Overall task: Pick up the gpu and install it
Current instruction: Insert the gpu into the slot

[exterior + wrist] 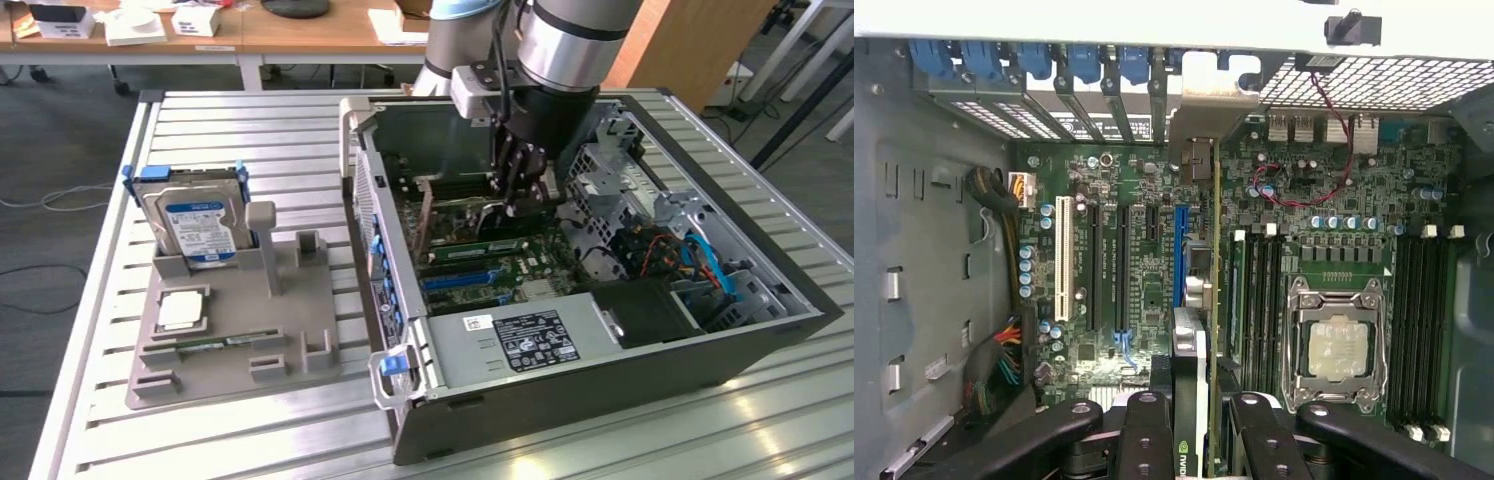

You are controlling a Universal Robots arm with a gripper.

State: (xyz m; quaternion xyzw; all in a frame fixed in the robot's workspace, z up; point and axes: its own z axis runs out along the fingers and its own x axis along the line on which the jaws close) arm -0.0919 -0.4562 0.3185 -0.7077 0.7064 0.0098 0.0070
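**Dark expansion card in gripper, inside the open case: install step in hand**

Item 1, gpu (461,212): is standing on edge inside the computer case (601,400), above the motherboard (1144,300). In the wrist view the gpu (1212,250) is showing edge-on, just beside the blue slot (1178,255). Its metal bracket (1204,100) is sitting close to the row of rear slot openings. Whether the connector edge is touching a slot cannot be told; the card's own body is hiding it.

Item 2, gripper (523,195): is reaching down into the case with its fingers narrowed onto the card. In the wrist view the gripper (1199,420) is pinching the card from both faces, one finger pair on each side.

Item 3, holder tray (227,350) on the bench (240,130): is carrying the hard drive (198,225), upright and well apart from the case. No card is lying in it, so the pick-up is judged done.

Step in hand: the install, at the seating stage.

What the seating is calling for, by judgement: keeping the card upright and square to the slot line. The bracket should be meeting its rear opening while the connector is meeting the slot. Pressure should be going straight toward the board, since a tilted card would be likely to bind or miss.
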